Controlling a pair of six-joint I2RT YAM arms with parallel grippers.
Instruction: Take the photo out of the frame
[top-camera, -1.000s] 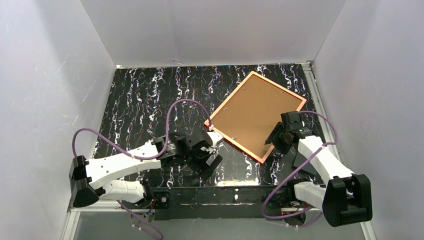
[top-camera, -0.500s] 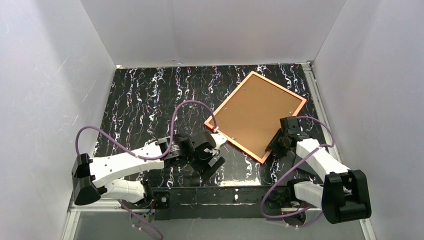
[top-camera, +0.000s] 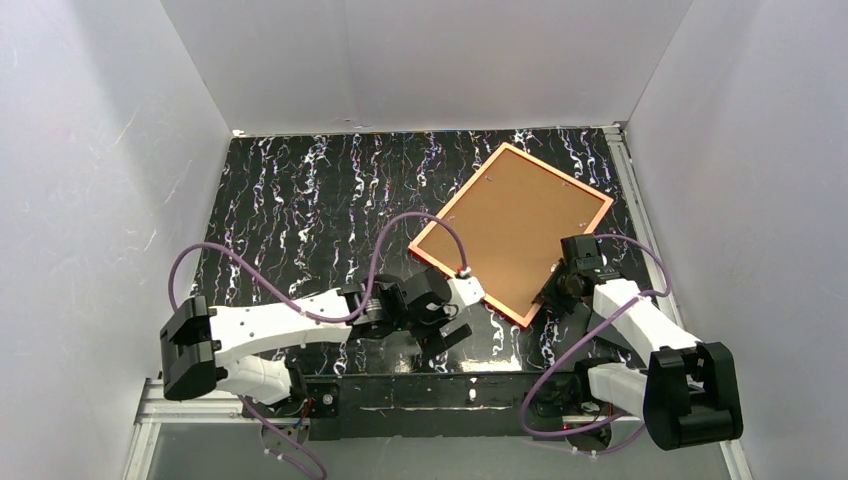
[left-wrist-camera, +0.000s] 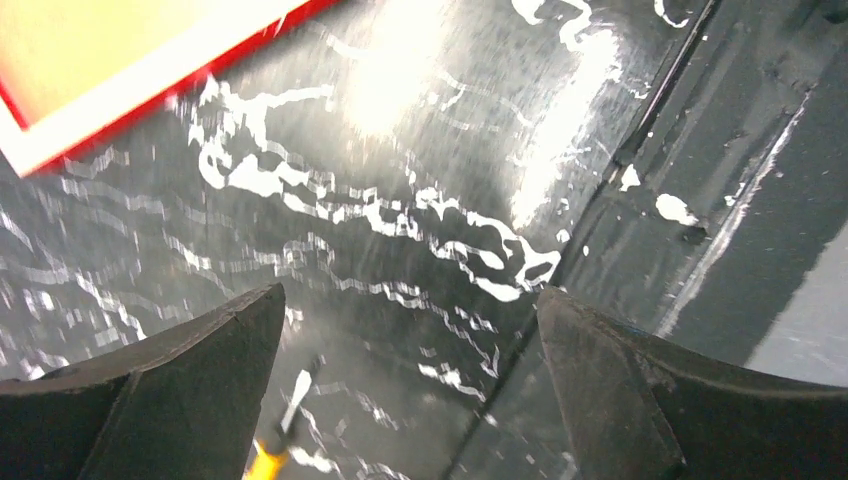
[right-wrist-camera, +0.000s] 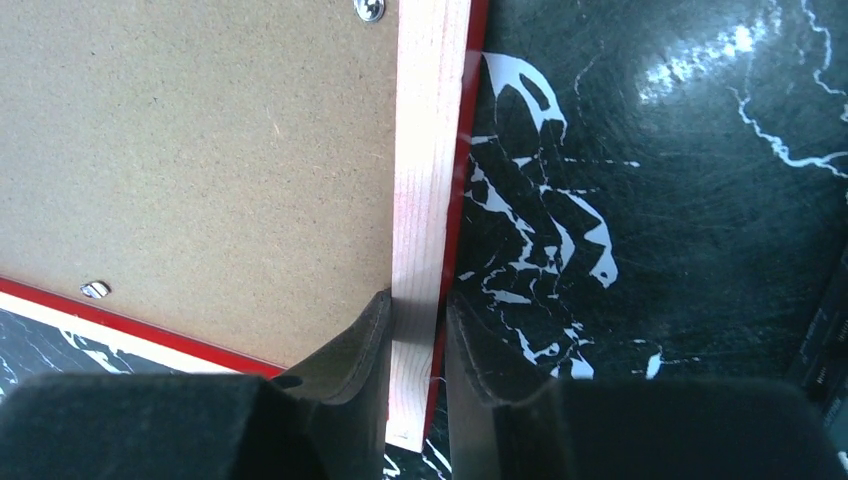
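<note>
Frame (top-camera: 559, 173), red-edged, lying face down toward the far right of our black marbled table (top-camera: 290, 200), brown backing board (top-camera: 510, 230) uppermost. The photo sits hidden beneath that board, so we cannot see it. Our right gripper (right-wrist-camera: 415, 335) pinches the frame's pale wooden rim near its closest corner. Our left gripper (left-wrist-camera: 410, 340) hangs over the table near the frame's near-left edge, jaws spread wide, holding nothing. Small metal tabs (right-wrist-camera: 95, 290) pin the board. We judge the left gripper should turn those aside gently while the right steadies the frame, before lifting the board.
</note>
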